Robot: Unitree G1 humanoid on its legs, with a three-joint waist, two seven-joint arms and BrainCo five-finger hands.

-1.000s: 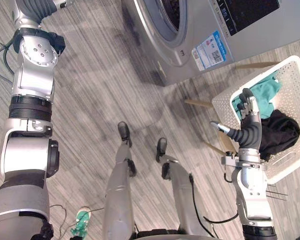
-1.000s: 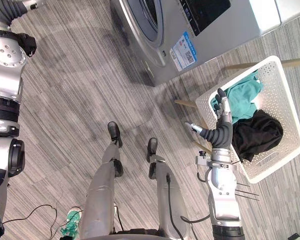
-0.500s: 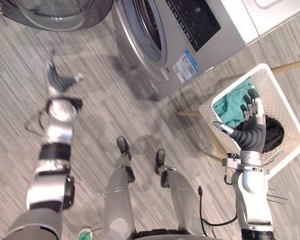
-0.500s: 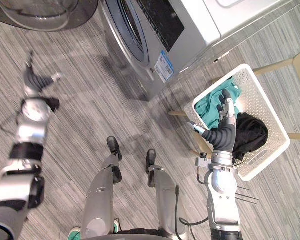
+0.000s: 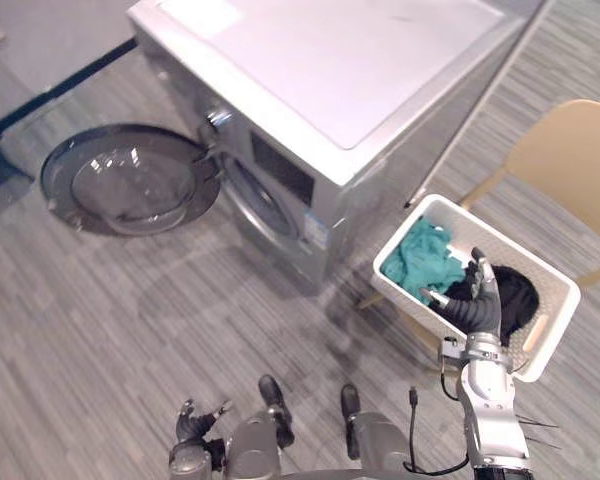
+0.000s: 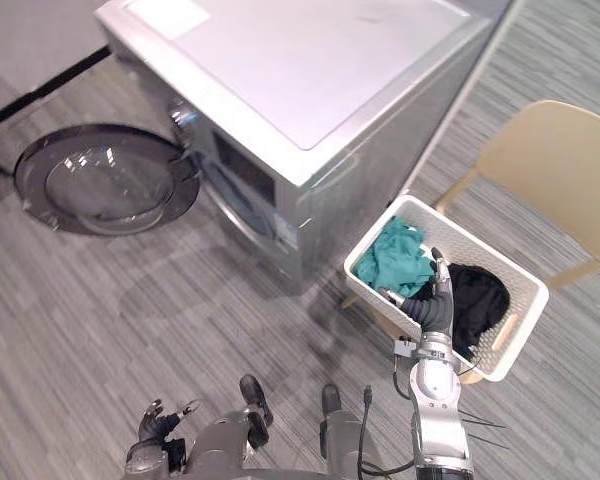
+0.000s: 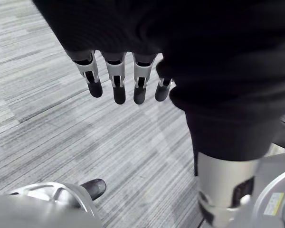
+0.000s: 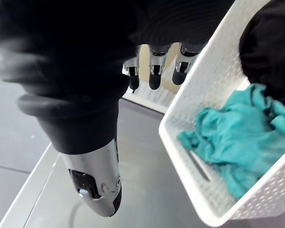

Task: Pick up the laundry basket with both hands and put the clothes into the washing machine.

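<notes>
The basket (image 5: 506,242) sits on a chair (image 5: 570,160) beside the washing machine (image 5: 330,90). It is probably light and stiff, with soft clothes (image 5: 418,262) inside, so grip the slots in its end walls. Your right hand (image 5: 477,305) hovers straight-fingered just above it, and your left hand (image 5: 195,420) hangs low, relaxed and holding nothing.

Grey floor (image 5: 130,300) with fine lengthwise streaks, laid in patches whose grain runs different ways, covers the room. Between 2 and 3 o'clock stands a pale wooden chair (image 5: 570,160) with a smooth rounded seat and slim legs. At 10 o'clock a dark band (image 5: 60,95) runs slantwise, with a plain lighter grey surface beyond it. The light is soft and even.
</notes>
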